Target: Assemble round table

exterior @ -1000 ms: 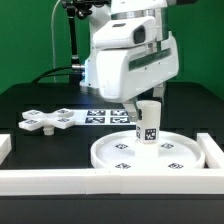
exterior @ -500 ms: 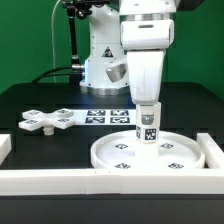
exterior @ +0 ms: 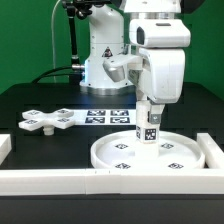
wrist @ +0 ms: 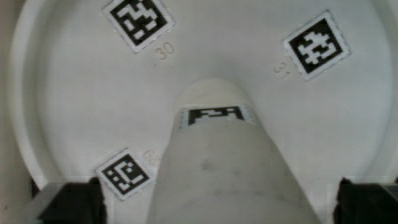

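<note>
The short cylindrical leg [exterior: 150, 122] stands upright on the large rimmed round disc [exterior: 112, 157], near its middle. My gripper [exterior: 150, 106] hangs straight over the leg's top with its fingers on both sides. In the wrist view the leg [wrist: 222, 150] fills the middle, and the dark fingertips [wrist: 75, 203] stand off it with disc surface [wrist: 71, 90] showing in between, so the gripper [wrist: 217, 203] is open around the leg. The cross-shaped base [exterior: 48, 121] lies flat at the exterior view's left, apart from the disc.
The marker board [exterior: 108, 117] lies behind the disc, by the arm's foot. Long white border rails run along the front [exterior: 60, 180] and at the exterior view's right [exterior: 214, 150]. A black cable [exterior: 72, 40] hangs at the back.
The wrist and gripper have turned about the upright leg over the last second. The leg, disc and base stay where they were.
</note>
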